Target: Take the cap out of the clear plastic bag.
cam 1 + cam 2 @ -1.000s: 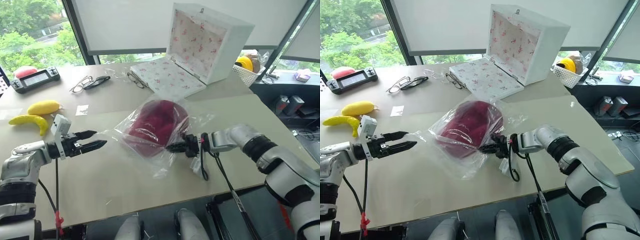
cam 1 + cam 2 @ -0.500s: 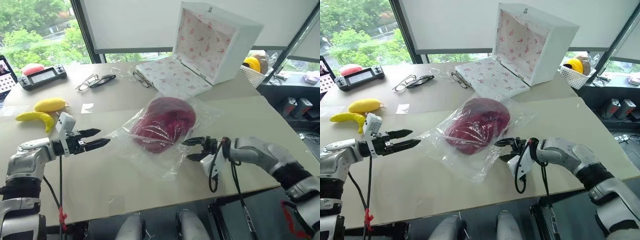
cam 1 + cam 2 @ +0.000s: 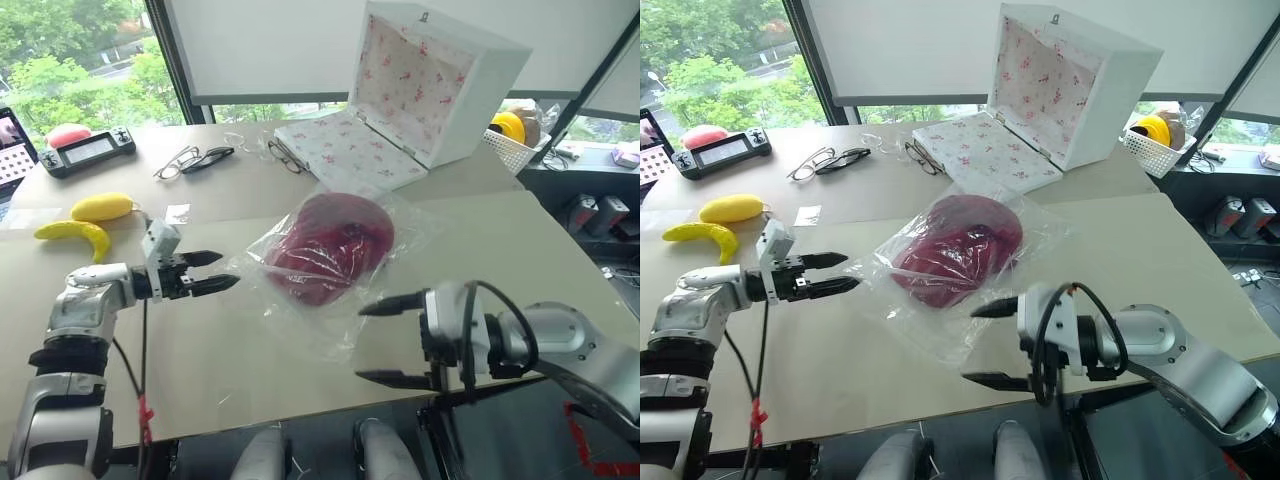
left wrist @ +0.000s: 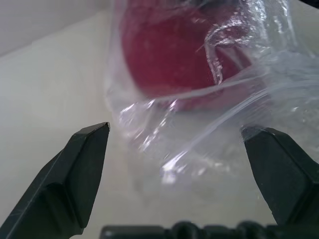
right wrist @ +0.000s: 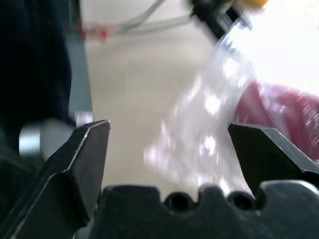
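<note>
The dark red fabric cap (image 3: 335,245) lies inside the crinkly clear plastic bag (image 3: 320,320) mid-desk (image 3: 200,360). My left tool (image 3: 215,285) gapes wide at the bag's left edge, my right tool (image 3: 385,340) wide open nearer, both empty. Risk: pinching cap through film drags everything; slippery plastic may slide.

Dark red fabric cap (image 3: 335,245) enclosed in a clear plastic bag (image 3: 330,335), both lying flat near the middle of a light tabletop (image 3: 240,360). The cap rests crown-up, its rounded dome toward the far side and its curved brim toward the near side. The bag is transparent, crinkly and glossy, larger than the cap, with loose wrinkled film spreading past the cap on the near side and at both ends.
</note>
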`<control>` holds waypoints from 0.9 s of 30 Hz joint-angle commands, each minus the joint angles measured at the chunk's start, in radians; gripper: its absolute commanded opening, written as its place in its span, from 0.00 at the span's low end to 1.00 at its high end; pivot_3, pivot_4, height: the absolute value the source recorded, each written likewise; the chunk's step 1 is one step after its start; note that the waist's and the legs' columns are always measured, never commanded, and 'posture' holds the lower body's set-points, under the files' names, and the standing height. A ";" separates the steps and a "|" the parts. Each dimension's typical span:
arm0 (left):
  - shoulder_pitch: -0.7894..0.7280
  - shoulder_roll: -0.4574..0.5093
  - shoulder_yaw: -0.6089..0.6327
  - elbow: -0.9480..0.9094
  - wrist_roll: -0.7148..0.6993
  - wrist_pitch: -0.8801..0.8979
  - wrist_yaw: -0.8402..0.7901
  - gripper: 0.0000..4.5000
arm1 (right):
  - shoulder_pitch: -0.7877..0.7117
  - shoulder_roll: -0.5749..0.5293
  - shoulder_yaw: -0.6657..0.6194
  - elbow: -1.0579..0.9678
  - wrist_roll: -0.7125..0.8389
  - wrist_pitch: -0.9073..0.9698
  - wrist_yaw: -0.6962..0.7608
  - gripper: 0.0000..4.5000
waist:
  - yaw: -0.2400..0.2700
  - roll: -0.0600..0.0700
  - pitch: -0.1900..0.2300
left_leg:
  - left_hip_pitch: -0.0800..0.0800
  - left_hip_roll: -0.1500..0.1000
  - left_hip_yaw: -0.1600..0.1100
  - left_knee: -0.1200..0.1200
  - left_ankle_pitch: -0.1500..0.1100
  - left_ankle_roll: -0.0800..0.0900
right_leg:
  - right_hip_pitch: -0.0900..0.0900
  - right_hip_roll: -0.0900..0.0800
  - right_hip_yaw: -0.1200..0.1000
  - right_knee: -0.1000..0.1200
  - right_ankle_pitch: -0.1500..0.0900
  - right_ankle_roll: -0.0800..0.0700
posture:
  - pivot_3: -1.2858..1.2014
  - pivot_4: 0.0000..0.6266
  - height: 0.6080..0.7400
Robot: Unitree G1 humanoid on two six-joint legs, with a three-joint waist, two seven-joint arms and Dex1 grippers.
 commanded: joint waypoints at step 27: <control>-0.177 -0.124 -0.170 0.086 0.169 -0.348 -0.136 0.03 | -0.044 0.354 -0.135 -0.124 0.074 0.437 -0.548 1.00 | -0.002 0.000 0.000 | -0.017 -0.006 0.001 0.011 -0.001 0.003 | -0.014 0.001 -0.002 0.005 0.007 -0.006 | 0.52 0.24 1.00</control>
